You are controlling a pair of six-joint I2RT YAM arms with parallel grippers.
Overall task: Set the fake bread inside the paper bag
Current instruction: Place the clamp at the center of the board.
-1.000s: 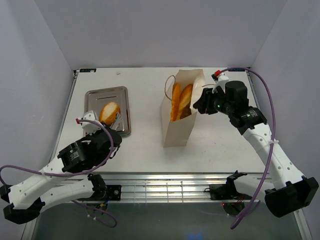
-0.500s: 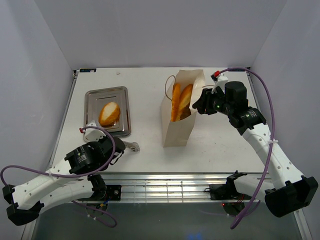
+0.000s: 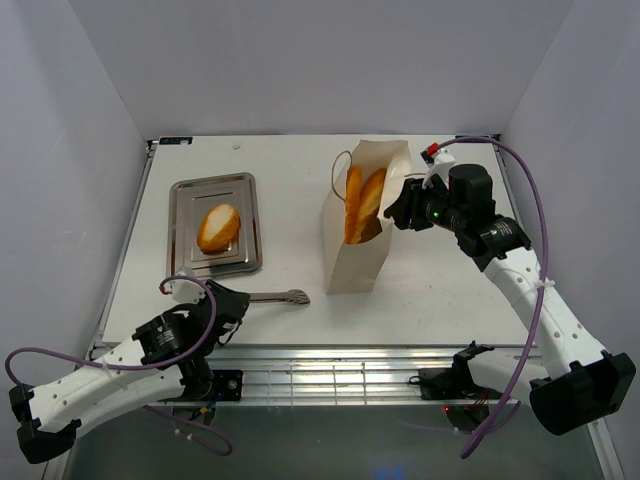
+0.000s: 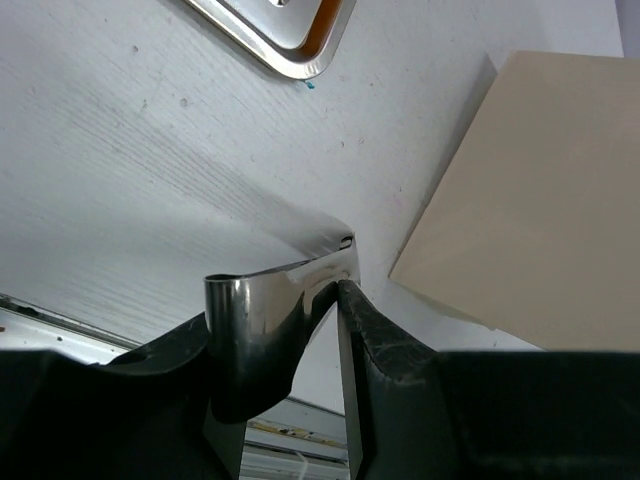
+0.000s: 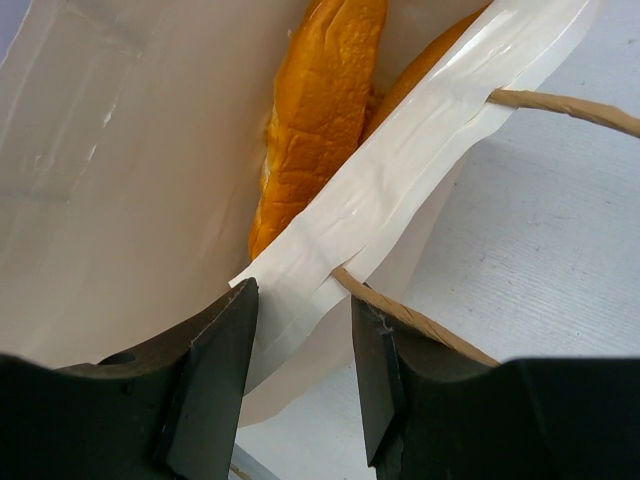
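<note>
The cream paper bag (image 3: 352, 255) stands mid-table with two long golden bread pieces (image 3: 362, 205) upright inside; the right wrist view shows them (image 5: 320, 110) close up. An oval roll (image 3: 219, 227) lies in the steel tray (image 3: 243, 190). My left gripper (image 3: 238, 302) is low near the table's front edge, shut on silver tongs (image 3: 282, 296) that point right toward the bag. In the left wrist view the tongs (image 4: 255, 320) fill the left gripper (image 4: 285, 300). My right gripper (image 3: 402, 208) is open, straddling the bag's right rim (image 5: 400, 170).
The bag's cord handle (image 5: 560, 105) loops out past the right fingers. A second handle (image 3: 338, 165) arches off the bag's left side. The tray's corner (image 4: 290, 30) and the bag's side (image 4: 540, 200) show ahead of the left gripper. Grey walls close in the table.
My left arm has drawn back from the tray to the front edge, carrying the tongs, which now reach out to the right. The roll stayed in the tray. The right arm is unmoved.
</note>
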